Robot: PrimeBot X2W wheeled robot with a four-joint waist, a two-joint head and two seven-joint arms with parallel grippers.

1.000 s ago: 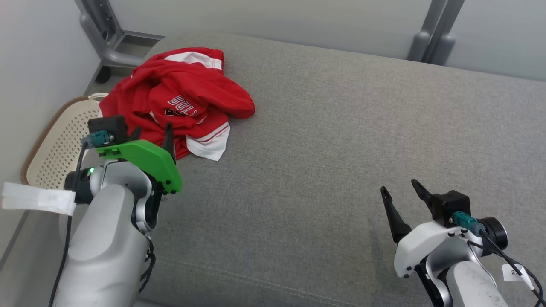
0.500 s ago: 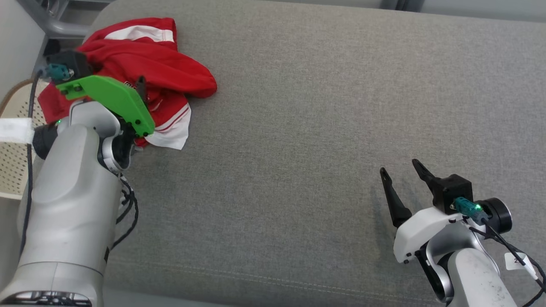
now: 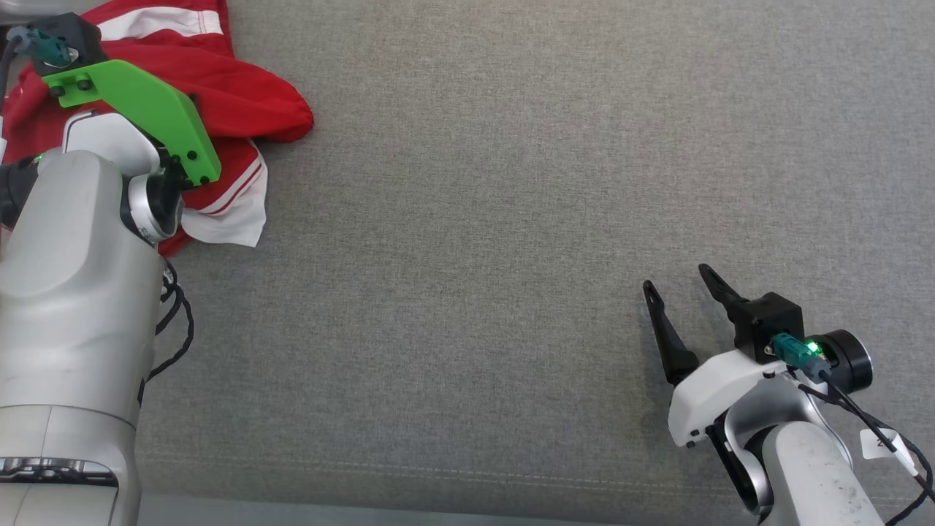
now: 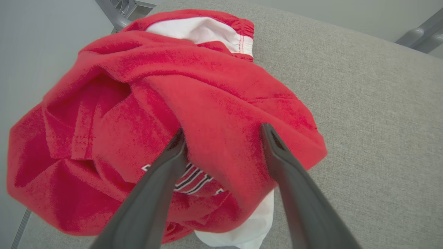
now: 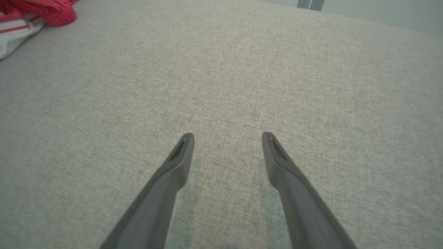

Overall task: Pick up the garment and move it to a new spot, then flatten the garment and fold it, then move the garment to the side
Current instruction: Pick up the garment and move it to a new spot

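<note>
The garment [image 3: 248, 109] is a crumpled red piece with white trim and dark lettering, lying at the far left of the grey cushion. My left arm reaches over it, and its green wrist mount [image 3: 139, 109] hides the fingers in the head view. In the left wrist view my left gripper [image 4: 221, 133] is open, its two fingers straddling a raised red fold of the garment [image 4: 207, 86]. My right gripper [image 3: 676, 279] stands open over bare cushion at the near right, with nothing between its fingers [image 5: 226, 135]. A corner of the garment [image 5: 41, 14] shows far off to its left.
The grey upholstered cushion [image 3: 475, 219] stretches wide to the right of the garment, with a stitched seam [image 3: 438, 475] along its near edge. Grey metal frame legs [image 4: 114, 10] stand behind the cushion, and a pale wall [image 4: 34, 34] runs along the left.
The head camera has tilted, so the whole picture has shifted up and left. My left gripper has advanced from the garment's near edge to over the pile. The right gripper has moved a little and come lower.
</note>
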